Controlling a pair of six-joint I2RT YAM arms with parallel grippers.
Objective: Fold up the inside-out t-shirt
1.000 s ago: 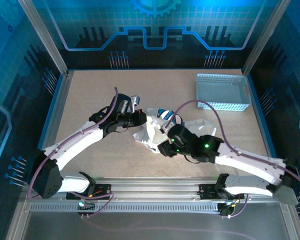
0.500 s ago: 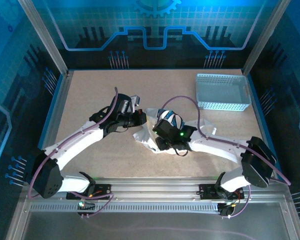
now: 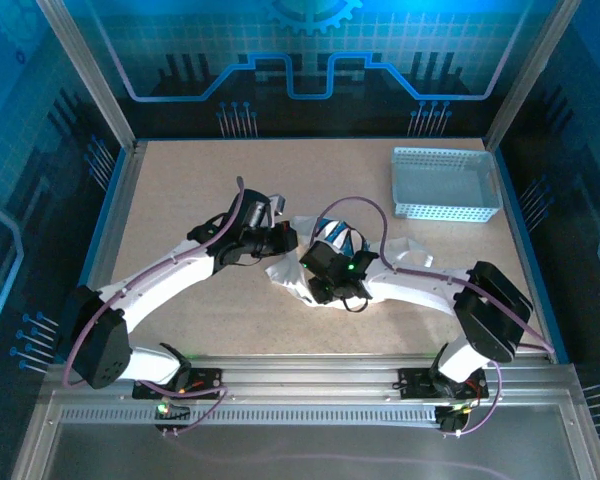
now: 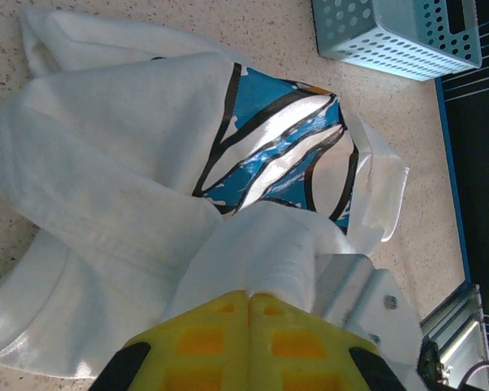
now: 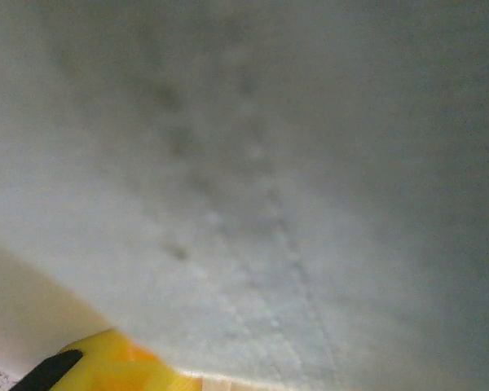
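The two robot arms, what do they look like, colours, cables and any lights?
Both the left arm and right arm have white tubular shells with black joint housings. A thin purple cable loops along each. A green light glows on the right arm's black wrist. The gripper fingers are yellow moulded blocks with black edging.

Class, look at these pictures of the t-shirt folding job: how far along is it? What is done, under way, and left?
Done: nothing looks folded; the t-shirt lies in a crumpled heap mid-table, blue print showing. In hand: the left fingers are shut on a bunch of cloth, and the right fingers are pressed into the heap, their grip hidden. Left: spreading it flat and every fold.
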